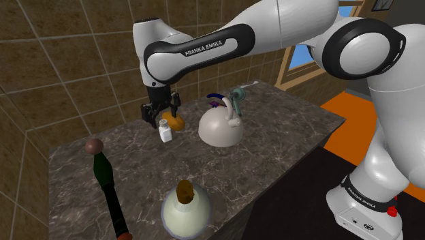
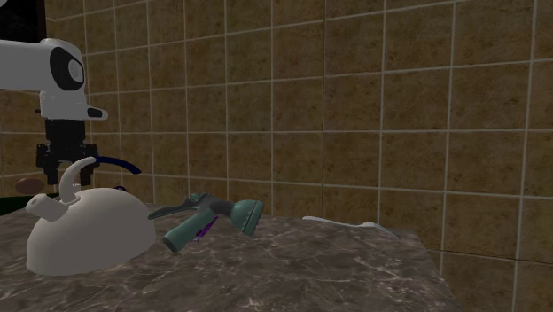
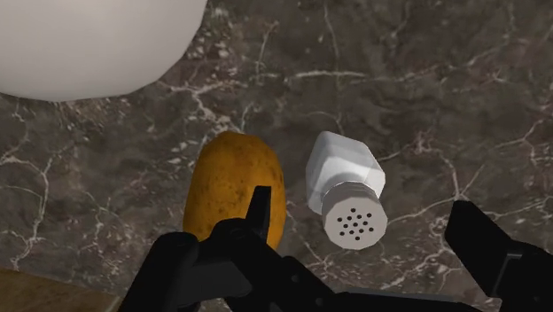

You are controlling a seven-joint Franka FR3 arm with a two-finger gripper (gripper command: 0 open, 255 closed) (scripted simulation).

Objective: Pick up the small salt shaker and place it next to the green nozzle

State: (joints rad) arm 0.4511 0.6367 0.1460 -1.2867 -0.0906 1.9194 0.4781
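Observation:
A small white salt shaker (image 1: 165, 131) with a perforated cap stands upright on the dark marble counter (image 1: 272, 136). In the wrist view the salt shaker (image 3: 346, 191) lies below and between the fingers, which do not touch it. My black gripper (image 1: 161, 112) hovers just above it, open, its fingers (image 3: 257, 213) standing wide apart. The green nozzle (image 1: 238, 99) lies farther toward the shoulder view's right, behind a white kettle. In the second exterior view the nozzle (image 2: 217, 217) lies on its side, and my gripper (image 2: 60, 164) hangs behind the kettle's handle.
A brown potato (image 1: 178, 123) lies right beside the shaker, and in the wrist view the potato (image 3: 232, 186) sits under one finger. The white domed kettle (image 1: 221, 126) stands between shaker and nozzle. A dark green bottle (image 1: 109, 184) lies and a round corked flask (image 1: 185, 211) stands near the counter's front.

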